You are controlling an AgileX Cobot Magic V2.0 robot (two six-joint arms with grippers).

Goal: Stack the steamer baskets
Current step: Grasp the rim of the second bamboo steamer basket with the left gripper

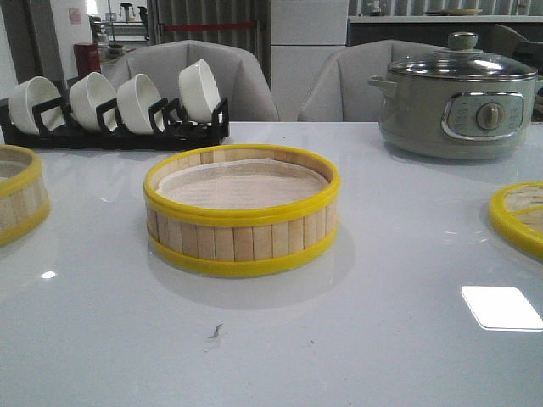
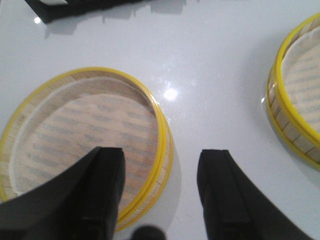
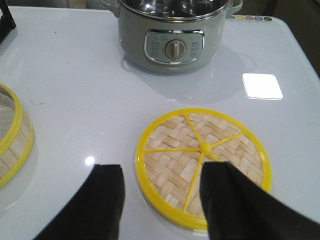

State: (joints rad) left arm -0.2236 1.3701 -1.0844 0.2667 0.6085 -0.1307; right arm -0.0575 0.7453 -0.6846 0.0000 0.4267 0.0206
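One steamer basket (image 1: 242, 208) with bamboo slats, yellow rims and a pale liner stands mid-table; it also shows in the left wrist view (image 2: 297, 92) and the right wrist view (image 3: 12, 142). A second steamer basket (image 1: 17, 203) sits at the table's left edge and fills the left wrist view (image 2: 85, 142). My left gripper (image 2: 160, 187) is open and empty, hovering above that basket's rim, one finger over the liner and one over bare table. My right gripper (image 3: 162, 200) is open and empty above the edge of the flat woven lid (image 3: 202, 165). Neither gripper shows in the front view.
A grey-green electric pot (image 1: 458, 97) with a glass lid stands at the back right, seen also in the right wrist view (image 3: 172, 35). A black rack of white bowls (image 1: 114, 106) stands at the back left. The woven lid (image 1: 519, 216) lies at the right edge.
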